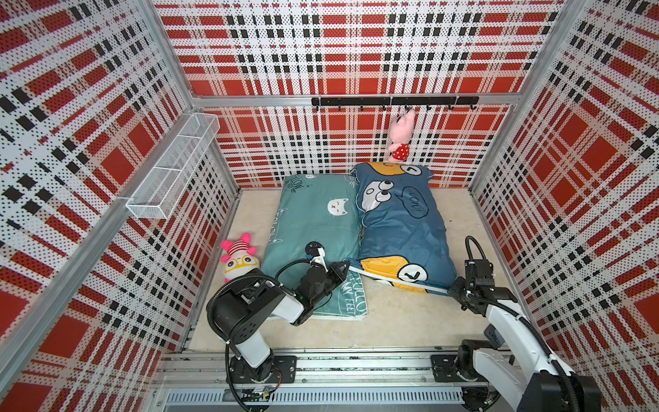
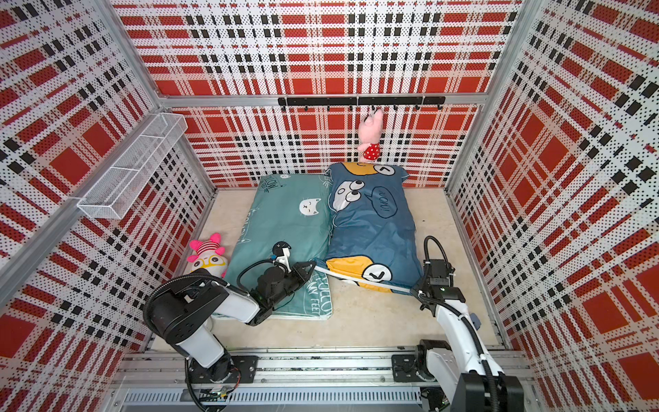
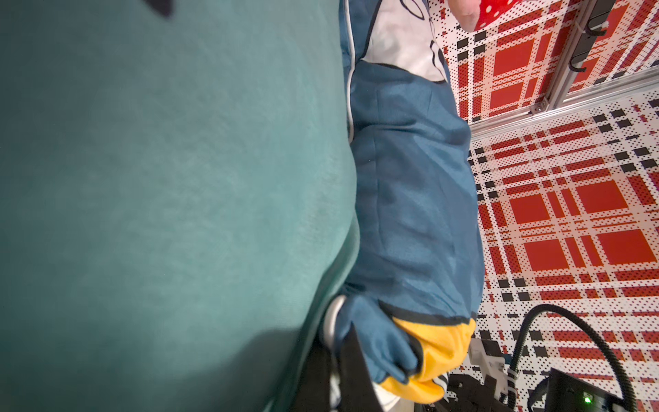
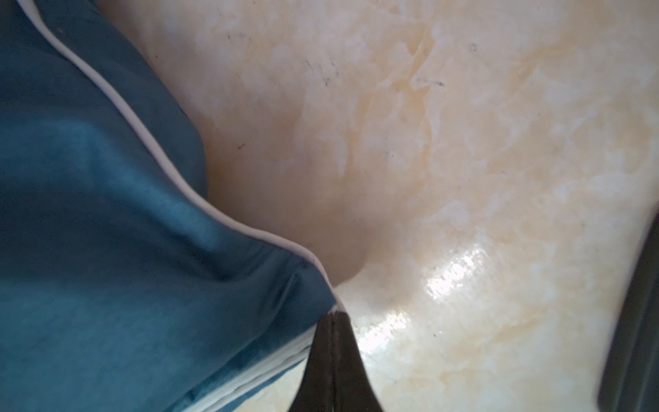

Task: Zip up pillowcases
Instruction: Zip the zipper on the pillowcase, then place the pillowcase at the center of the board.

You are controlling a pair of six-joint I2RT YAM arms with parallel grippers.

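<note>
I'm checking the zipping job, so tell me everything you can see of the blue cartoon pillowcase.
The blue pillowcase is stuffed, soft fabric, printed with yellow and white googly-eyed faces and a speech bubble, edged in white piping. It lies lengthwise on the beige floor, its far end against the back wall, its side pressed to the teal pillowcase. The left gripper and right gripper are shut on its two near corners, that edge taut between them. The zip's state cannot be told.

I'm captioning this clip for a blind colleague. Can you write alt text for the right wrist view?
The shut right claw pinches the corner of the blue pillowcase, right where its white piping ends. The pillowcase fills one side of the picture; a cream marbled table fills the rest.
</note>
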